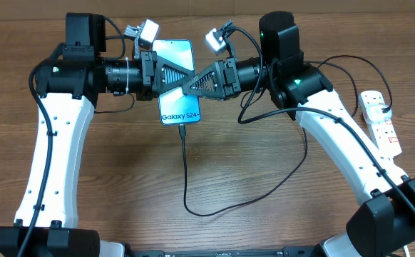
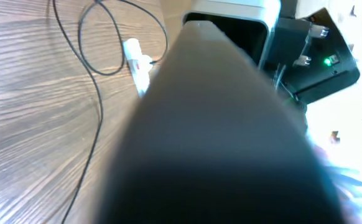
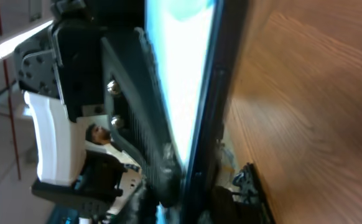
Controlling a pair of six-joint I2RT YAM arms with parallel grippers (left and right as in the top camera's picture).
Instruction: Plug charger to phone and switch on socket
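Observation:
The phone [image 1: 178, 113] has a light blue screen with "Galaxy S24+" at its near end. It is held in the air, well above the table's middle back, between both grippers. My left gripper [image 1: 166, 74] comes in from the left and my right gripper [image 1: 197, 83] from the right. Each is shut on a side of the phone. In the right wrist view the phone [image 3: 211, 93] stands edge-on between the jaws [image 3: 196, 186]. The left wrist view is mostly filled by the phone's dark blurred back [image 2: 218, 137]. The charger cable [image 1: 186, 171] has its tip at the phone's near edge. The socket [image 1: 383, 123] lies far right.
The black cable loops toward the front [image 1: 207, 213], then runs right and up toward the socket. It also shows in the left wrist view [image 2: 97, 93], as does the white socket [image 2: 135, 57]. Thicker black arm cables hang near the right arm [image 1: 264, 107].

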